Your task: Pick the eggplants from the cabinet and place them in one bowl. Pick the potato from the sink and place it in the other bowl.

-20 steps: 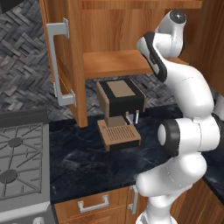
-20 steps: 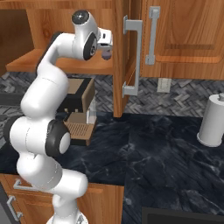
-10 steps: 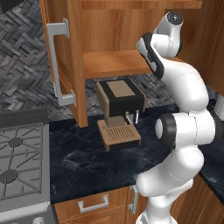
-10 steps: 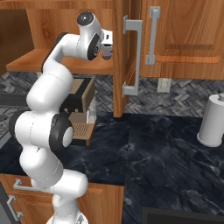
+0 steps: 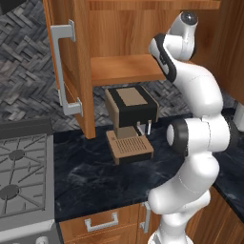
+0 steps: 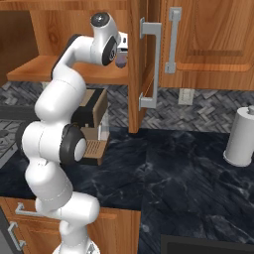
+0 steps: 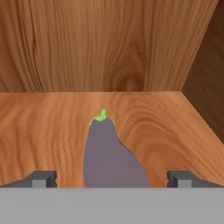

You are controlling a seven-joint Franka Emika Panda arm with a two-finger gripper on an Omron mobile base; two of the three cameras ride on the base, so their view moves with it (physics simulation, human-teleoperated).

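My gripper (image 7: 111, 179) is inside the open wooden cabinet (image 5: 125, 68), low over its shelf (image 7: 48, 127). It is open, with one dark fingertip (image 7: 41, 178) on each side. One dark purplish-grey eggplant (image 7: 111, 153) with a green cap lies on the shelf between the tips, stem pointing toward the back wall. No finger touches it. In the right base view the gripper (image 6: 121, 52) sits at the shelf's right end, just behind the open door (image 6: 144, 64).
A brown coffee machine (image 5: 131, 114) stands on the dark counter (image 6: 188, 168) under the shelf. The cabinet's left door (image 5: 66, 71) hangs open. A stove (image 5: 19, 176) is at the left. A paper towel roll (image 6: 240, 136) stands at the right.
The arm has leaned a little further toward the cabinet and the hand has edged in over the shelf. The jaws have stayed open.
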